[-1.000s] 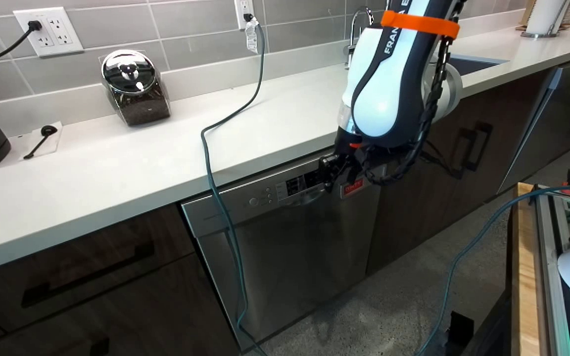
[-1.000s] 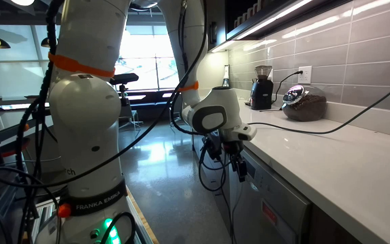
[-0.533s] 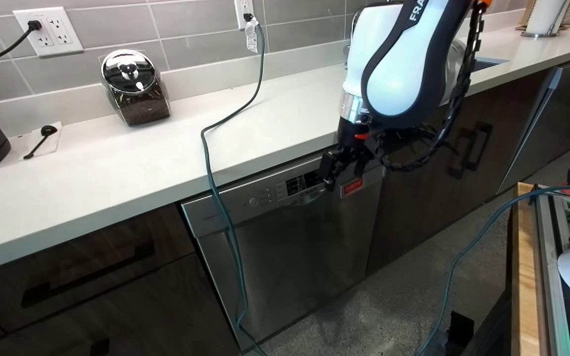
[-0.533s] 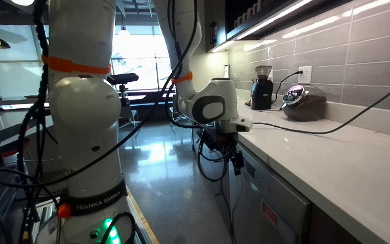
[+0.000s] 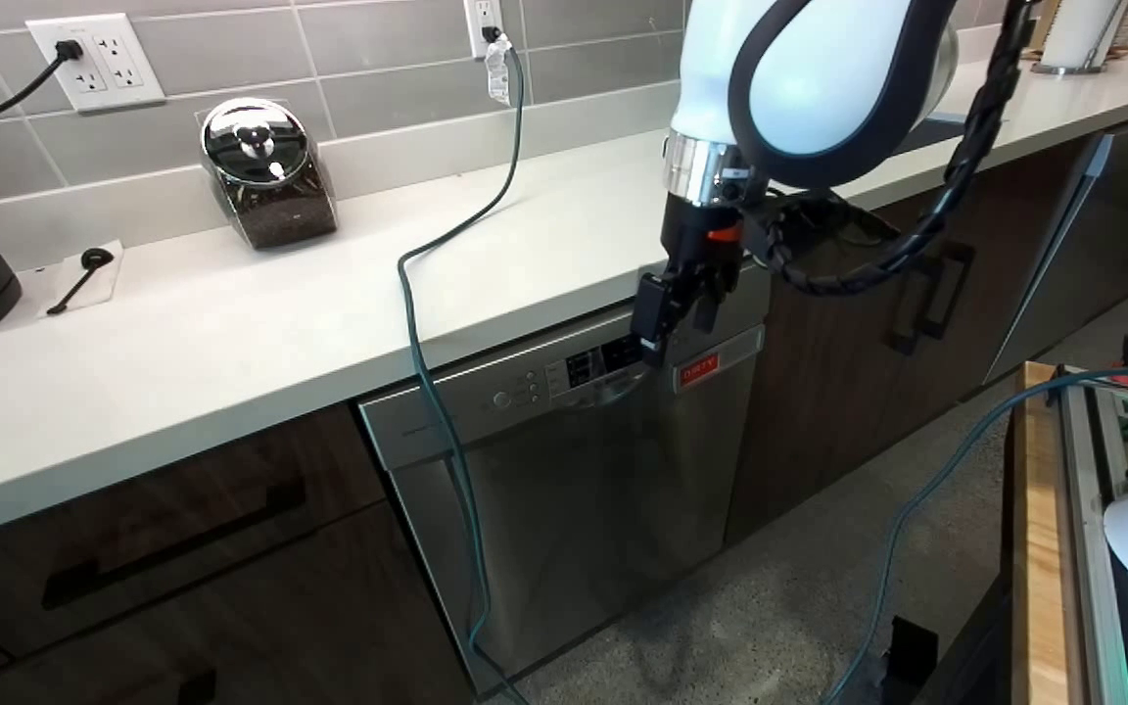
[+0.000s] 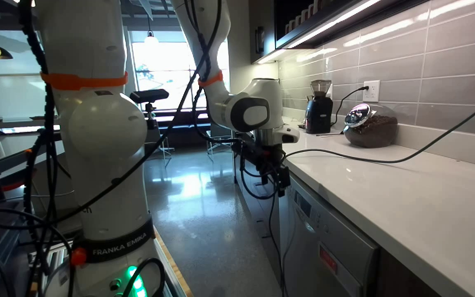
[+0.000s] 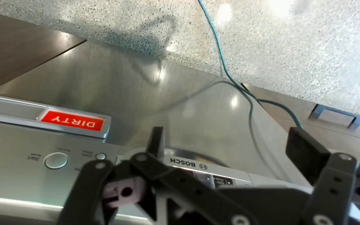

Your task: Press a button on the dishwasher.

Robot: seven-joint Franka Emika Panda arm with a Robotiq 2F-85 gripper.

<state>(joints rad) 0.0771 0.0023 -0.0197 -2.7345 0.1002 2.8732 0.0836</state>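
Observation:
The dishwasher (image 5: pixel 603 490) has a steel front under the counter, also in the other views (image 6: pixel 316 255) (image 7: pixel 180 106). Its top strip bears a dark display (image 5: pixel 595 364) (image 6: pixel 302 203) and a red "DIRTY" sign (image 5: pixel 697 370) (image 6: pixel 327 259) (image 7: pixel 73 120). The wrist view is upside down; it shows a round Start button (image 7: pixel 56 160) and a smaller Extra Shine button (image 7: pixel 100 156). My gripper (image 5: pixel 680 328) (image 6: pixel 274 185) (image 7: pixel 230 147) is open and empty, fingers pointing down, in front of the top strip near the display's end. The fingers hide part of the strip; no contact shows.
A white counter (image 5: pixel 349 333) overhangs the dishwasher. A dark cable (image 5: pixel 414 323) runs over its edge and down the dishwasher front. A glass jar (image 5: pixel 275 186) and a black grinder (image 6: pixel 319 111) stand on the counter. Dark cabinets (image 5: pixel 848 362) with bar handles adjoin. Arm cables hang near the gripper.
My gripper has risen along the dishwasher's top strip and turned more upright. The forearm has swung back, and more of the display and the red sign shows. The gripper stays open.

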